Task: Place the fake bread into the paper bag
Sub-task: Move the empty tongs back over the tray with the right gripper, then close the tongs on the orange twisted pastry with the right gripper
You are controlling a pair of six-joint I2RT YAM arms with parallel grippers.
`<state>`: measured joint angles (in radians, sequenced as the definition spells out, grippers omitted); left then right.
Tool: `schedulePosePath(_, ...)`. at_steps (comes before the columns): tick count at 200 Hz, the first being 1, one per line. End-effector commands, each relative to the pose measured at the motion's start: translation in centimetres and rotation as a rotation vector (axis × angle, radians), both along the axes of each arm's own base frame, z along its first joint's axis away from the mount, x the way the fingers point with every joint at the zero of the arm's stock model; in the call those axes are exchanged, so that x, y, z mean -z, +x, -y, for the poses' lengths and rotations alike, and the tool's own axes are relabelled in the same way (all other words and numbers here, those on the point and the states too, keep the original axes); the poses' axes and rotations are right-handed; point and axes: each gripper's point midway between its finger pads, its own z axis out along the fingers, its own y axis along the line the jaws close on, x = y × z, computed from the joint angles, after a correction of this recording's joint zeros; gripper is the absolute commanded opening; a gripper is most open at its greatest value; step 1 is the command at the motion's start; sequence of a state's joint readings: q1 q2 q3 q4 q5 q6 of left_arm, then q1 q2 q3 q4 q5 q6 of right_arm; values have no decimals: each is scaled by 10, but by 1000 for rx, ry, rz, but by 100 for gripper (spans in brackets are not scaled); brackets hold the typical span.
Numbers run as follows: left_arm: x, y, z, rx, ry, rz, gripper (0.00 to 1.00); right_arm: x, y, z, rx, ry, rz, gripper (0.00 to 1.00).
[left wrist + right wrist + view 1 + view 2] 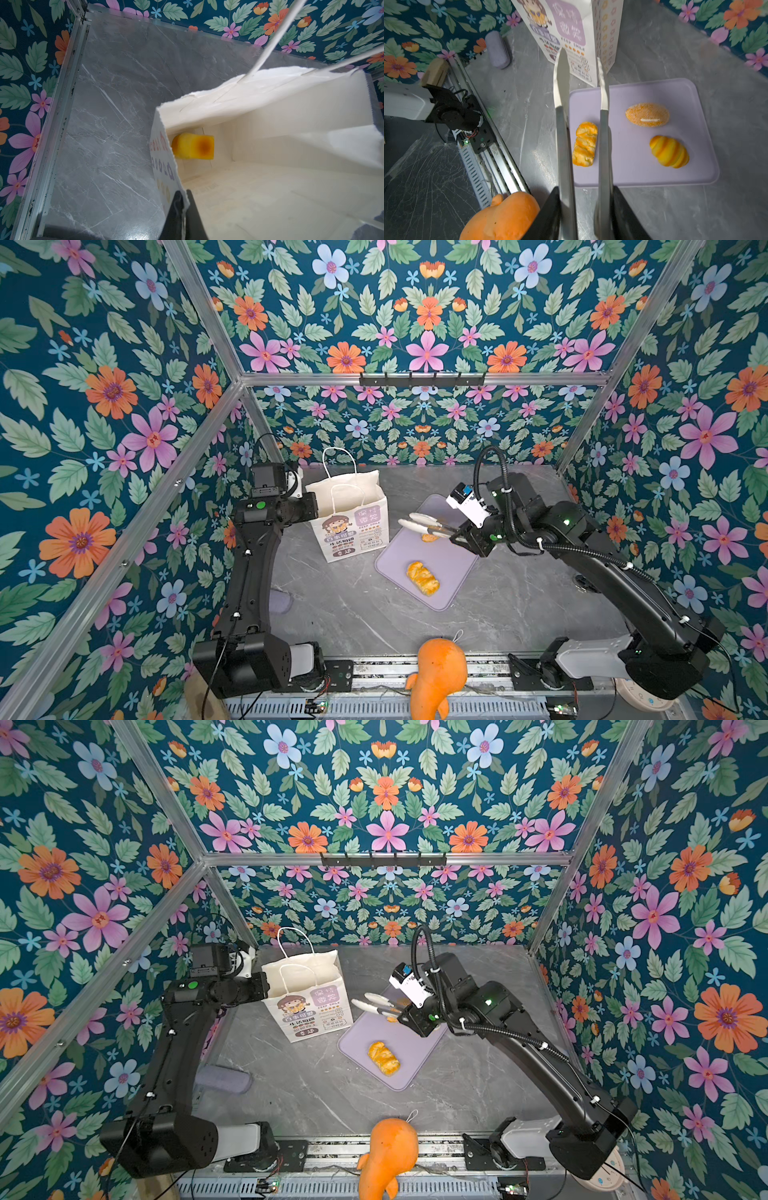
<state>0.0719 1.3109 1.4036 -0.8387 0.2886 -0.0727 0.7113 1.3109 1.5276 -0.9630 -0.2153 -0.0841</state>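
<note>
Presently: right gripper [584,207] clasps tongs [419,523], tips apart, empty, at tray [451,566] far-left edge; twisted roll [422,578] lies nearward of tips, long axis far-left to near-right; left gripper [184,212] pinches paper bag [353,531] rim, loaf piece [193,148] inside.

Light was bright and even from overhead. Glare marked the marble tabletop [133,228]. The near tongs [564,158] and paper bag [351,145] were blurred.

The paper bag [349,522] stands open on top, with 2 cord handles [276,35] arching over its mouth. Bare desk [353,614] spreads between it, the tray [446,560] and the plush toy [438,672].
</note>
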Motion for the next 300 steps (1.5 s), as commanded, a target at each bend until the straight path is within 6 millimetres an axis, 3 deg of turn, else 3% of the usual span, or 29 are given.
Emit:
schedulePosePath(1,-7,2,2,11,-4,29,8,24,2,11,152,-73,-33,39)
schedulePosePath(52,-11,-2,3,15,-8,42,8,86,-21,24,228,-320,-162,39)
schedulePosePath(141,-14,-5,5,22,-10,61,8,123,-42,5,172,-535,-284,42)
schedulePosePath(209,-15,-5,6,28,-13,65,8,116,-50,-1,143,-517,-299,48)
schedulePosePath(300,-16,-8,7,28,-12,70,8,114,-54,-8,124,-489,-304,47)
